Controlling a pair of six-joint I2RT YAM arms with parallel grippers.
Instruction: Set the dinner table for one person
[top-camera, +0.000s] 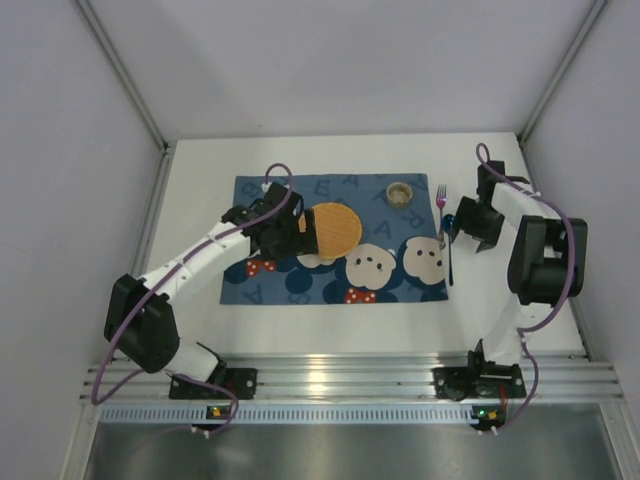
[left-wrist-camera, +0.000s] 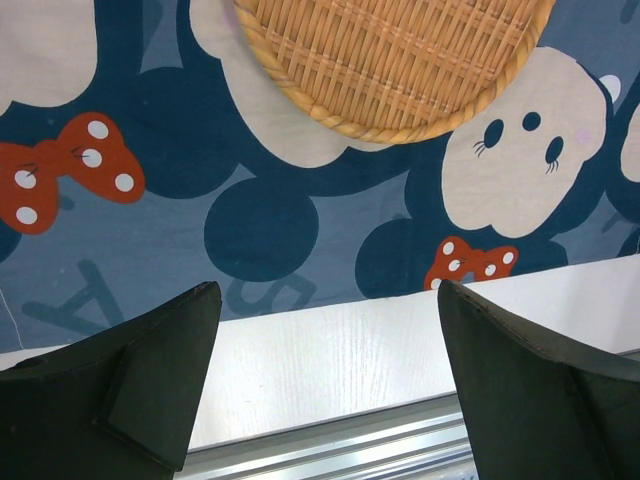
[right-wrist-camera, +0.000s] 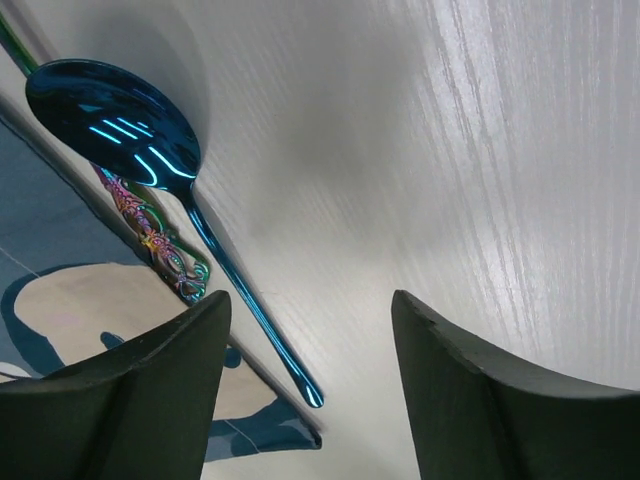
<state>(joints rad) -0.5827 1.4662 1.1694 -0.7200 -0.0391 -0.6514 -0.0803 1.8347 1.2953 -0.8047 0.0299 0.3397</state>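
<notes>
The white dinner table (top-camera: 330, 330) carries a blue cartoon-mouse placemat (top-camera: 330, 265). A round woven plate (top-camera: 335, 228) lies on the mat; it also shows in the left wrist view (left-wrist-camera: 390, 60). A small cup (top-camera: 401, 191) stands at the mat's far right. A purple fork (top-camera: 441, 200) and a blue spoon (top-camera: 450, 265) lie along the mat's right edge. In the right wrist view the spoon (right-wrist-camera: 115, 120) rests on the table beside the fork's iridescent handle (right-wrist-camera: 160, 245). My left gripper (top-camera: 288, 235) (left-wrist-camera: 330, 300) is open and empty, left of the plate. My right gripper (top-camera: 460, 226) (right-wrist-camera: 310, 305) is open and empty, just right of the spoon.
Grey enclosure walls stand left, right and behind the table. An aluminium rail (top-camera: 340, 375) runs along the near edge and shows in the left wrist view (left-wrist-camera: 330, 440). Bare white table lies in front of the mat and to its right.
</notes>
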